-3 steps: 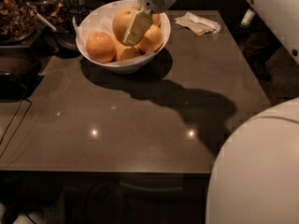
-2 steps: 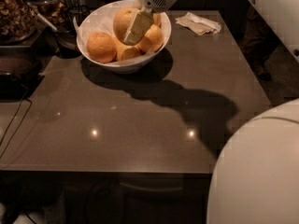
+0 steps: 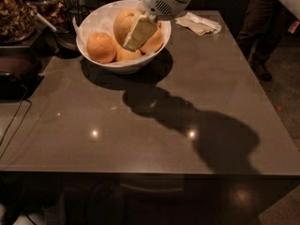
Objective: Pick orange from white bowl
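Observation:
The white bowl [image 3: 96, 18] stands at the far left of the dark table and holds several oranges. One orange [image 3: 100, 47] is at the bowl's left, one orange [image 3: 123, 23] at the back, and another [image 3: 155, 41] at the right. My gripper [image 3: 132, 40] reaches down over the bowl from the upper right. It holds the back orange above the others. Its tip hides part of the fruit under it.
A crumpled white napkin [image 3: 199, 23] lies on the table right of the bowl. Dark containers and a bowl of brown food [image 3: 14, 11] crowd the far left. A person's legs [image 3: 260, 36] stand beyond the table's right edge. A cable [image 3: 14, 121] hangs at the left.

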